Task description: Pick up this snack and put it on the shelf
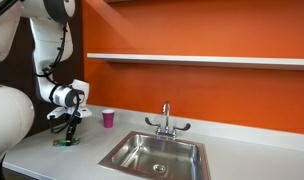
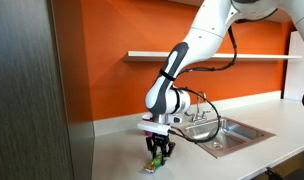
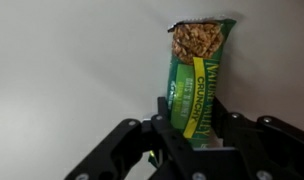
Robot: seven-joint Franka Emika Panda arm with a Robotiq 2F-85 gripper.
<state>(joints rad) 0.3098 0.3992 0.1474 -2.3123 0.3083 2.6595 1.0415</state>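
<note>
Over on the pale countertop (image 1: 247, 145), a small pink cup (image 1: 108, 118) stands left of the steel sink (image 1: 157, 155); can't see inside the cup. The gripper (image 3: 197, 135) is pinching the green granola bar snack (image 3: 197, 85) down low at the counter's left end. A white shelf (image 1: 192, 60) runs across the orange wall (image 1: 192, 30) above.

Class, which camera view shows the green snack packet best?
The wrist view: the snack looms large, print readable, pinched by the gripper. In both exterior views the snack is only a small green sliver under the gripper.
</note>
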